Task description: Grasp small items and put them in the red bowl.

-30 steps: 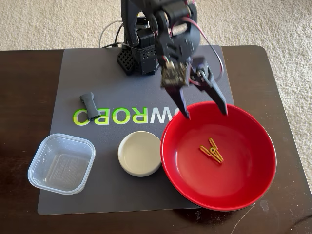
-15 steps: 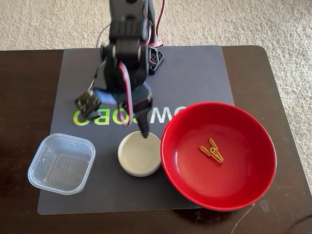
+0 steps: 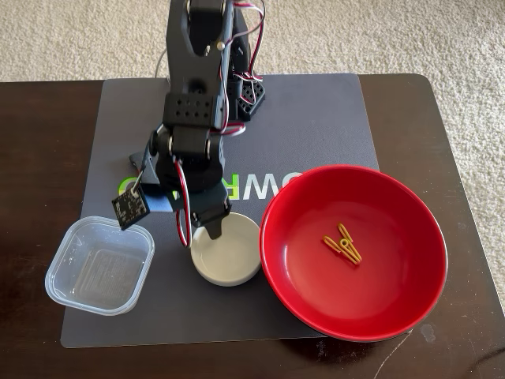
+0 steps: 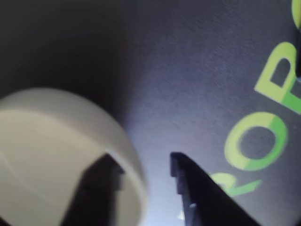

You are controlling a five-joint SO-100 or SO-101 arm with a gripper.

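Hand [image 4: 143, 165]: lowered over the dish [image 3: 227, 249], jaws parted and straddling its rim, one finger [image 4: 101, 181] inside, the other outside on the mat [image 3: 316, 118]; whether they press the wall cannot be told. Dish: cream, on the mat, just left of the bowl [image 3: 300, 268] in the fixed view. Bowl: red, holding the clip [image 3: 342, 244]. Tub [image 3: 100, 265]: clear, left of the dish, at the mat's edge. All on the dark table [image 3: 47, 142].
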